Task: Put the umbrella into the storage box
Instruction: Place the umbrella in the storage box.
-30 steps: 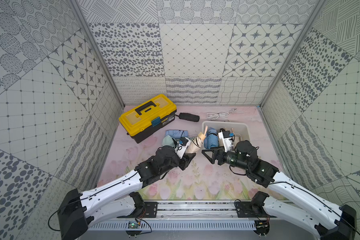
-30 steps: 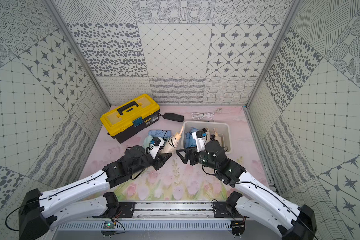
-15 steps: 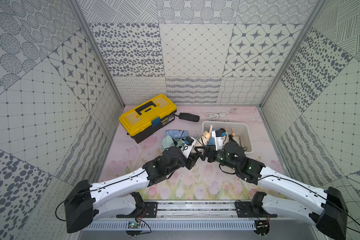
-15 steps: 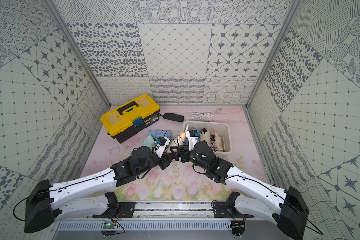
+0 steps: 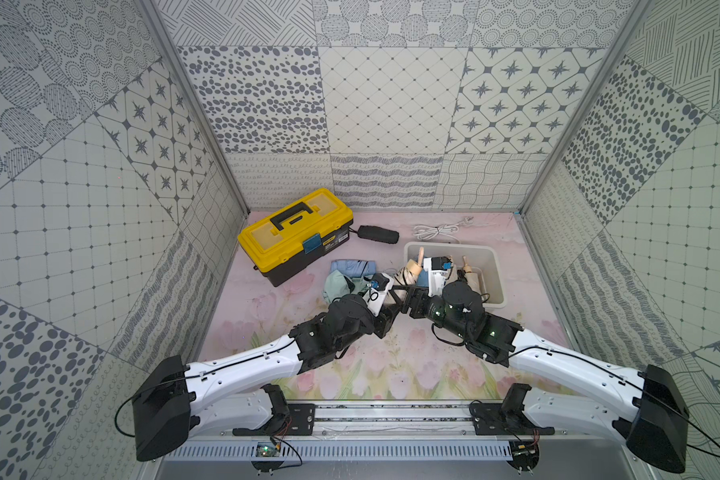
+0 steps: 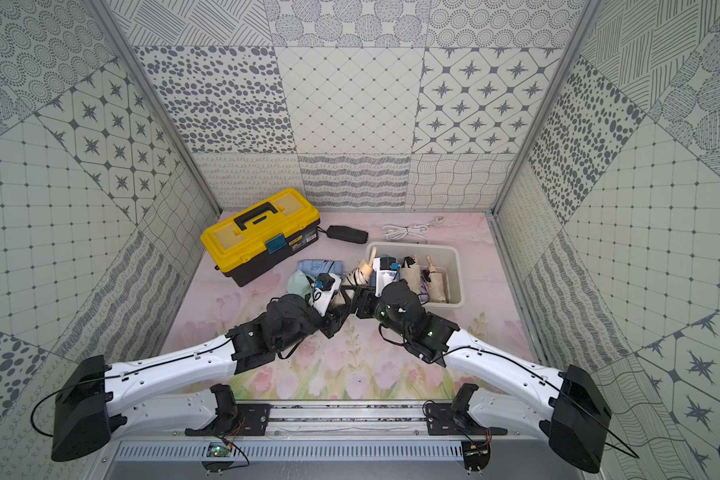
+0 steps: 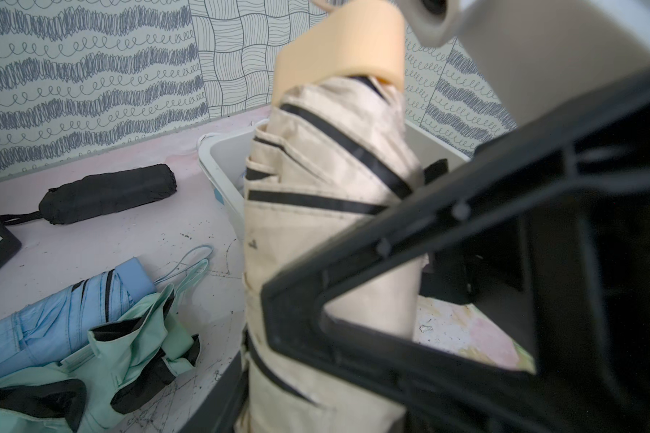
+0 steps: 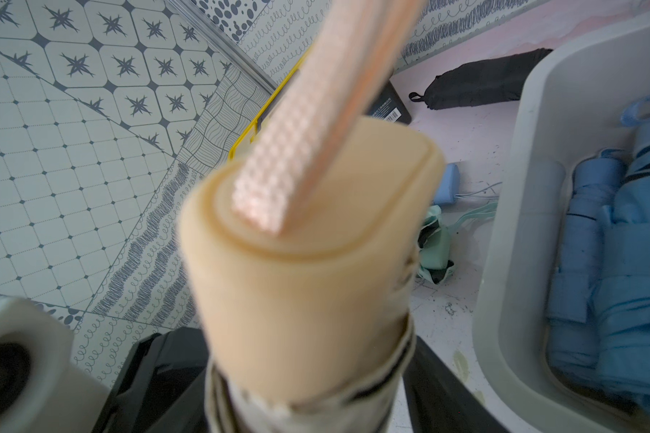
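Observation:
A folded cream umbrella point(image 5: 408, 272) point(image 6: 360, 272) with black trim and a tan handle stands nearly upright just left of the white storage box point(image 5: 497, 274) point(image 6: 458, 270). My left gripper point(image 5: 393, 297) point(image 7: 308, 405) is shut on the lower part of the umbrella's point(image 7: 327, 225) canopy. My right gripper point(image 5: 408, 291) point(image 8: 308, 412) reaches in from the box side. Its black fingers point(image 7: 353, 240) press on both sides of the umbrella point(image 8: 308, 281) just below the handle. Blue and beige folded umbrellas lie in the storage box point(image 8: 503, 225).
A yellow-lidded toolbox point(image 5: 294, 232) stands at the back left. Beside it lies a black folded umbrella point(image 5: 377, 234), and a white cable point(image 5: 437, 230) lies behind the storage box. A blue umbrella point(image 5: 352, 266) and a mint-green one point(image 5: 337, 284) lie on the mat, left of the grippers.
My right arm has swung left from over the box to the cream umbrella, and its jaws have narrowed around it. My left arm has shifted slightly right, still holding the umbrella.

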